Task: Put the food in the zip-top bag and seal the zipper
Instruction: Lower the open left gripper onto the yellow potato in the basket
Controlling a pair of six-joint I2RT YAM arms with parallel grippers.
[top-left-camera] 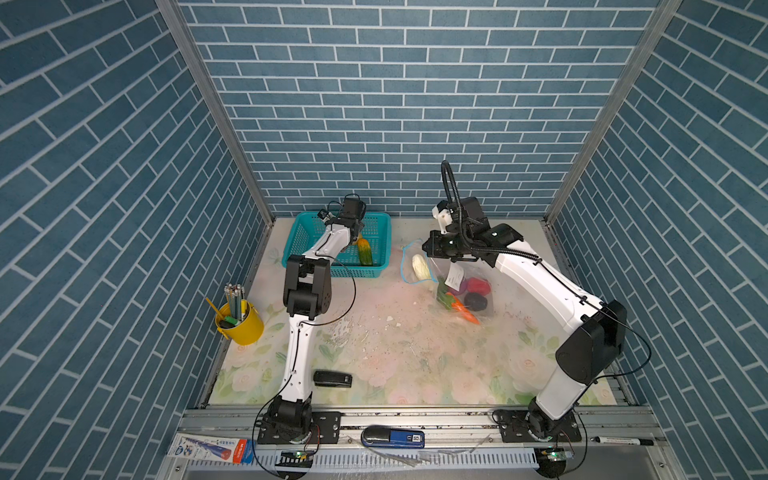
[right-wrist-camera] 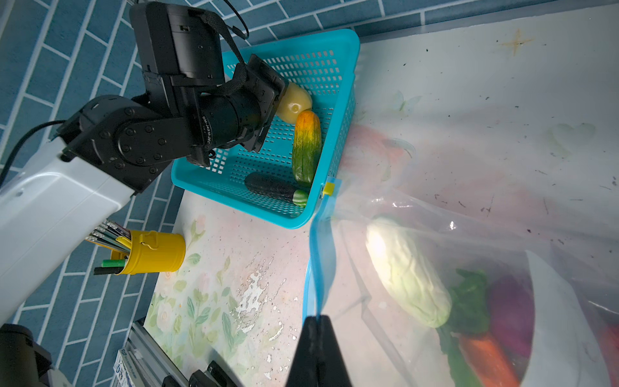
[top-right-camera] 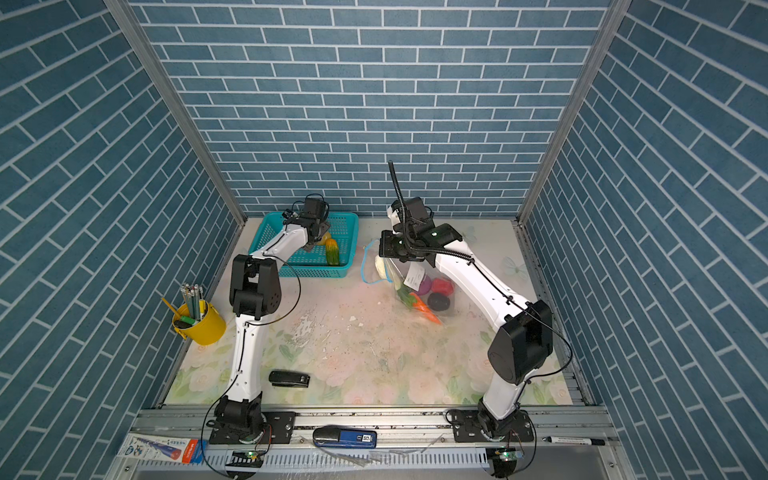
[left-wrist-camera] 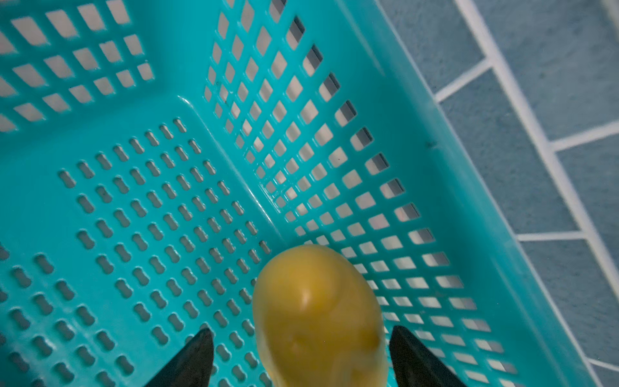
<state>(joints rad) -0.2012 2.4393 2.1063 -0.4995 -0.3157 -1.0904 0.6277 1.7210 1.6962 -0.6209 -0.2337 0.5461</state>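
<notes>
A yellow potato (left-wrist-camera: 318, 318) lies in the teal basket (top-left-camera: 305, 224) near its back wall. My left gripper (left-wrist-camera: 301, 331) is open with a finger on each side of the potato and gaps showing. A green-orange piece (right-wrist-camera: 306, 147) and a dark green-tipped piece (right-wrist-camera: 273, 187) also lie in the basket. To the right is the clear zip-top bag (top-left-camera: 469, 291), holding the white cabbage (right-wrist-camera: 407, 281), carrot (top-left-camera: 465, 311), purple onion (top-left-camera: 463, 284), a red piece (top-left-camera: 480, 284) and a dark one (top-left-camera: 476, 300). My right gripper (right-wrist-camera: 316, 320) is shut on the blue zipper (right-wrist-camera: 316, 268), holding the mouth up. The yellow slider (right-wrist-camera: 329, 189) sits at the far end.
A yellow cup of pencils (top-left-camera: 241, 322) stands at the left edge. A black stapler (top-left-camera: 332, 379) lies near the front by the left arm. On the front rail are a blue stapler (top-left-camera: 392, 437), a marker (top-left-camera: 621, 440) and a small box (top-left-camera: 212, 449). The brick wall stands just behind the basket.
</notes>
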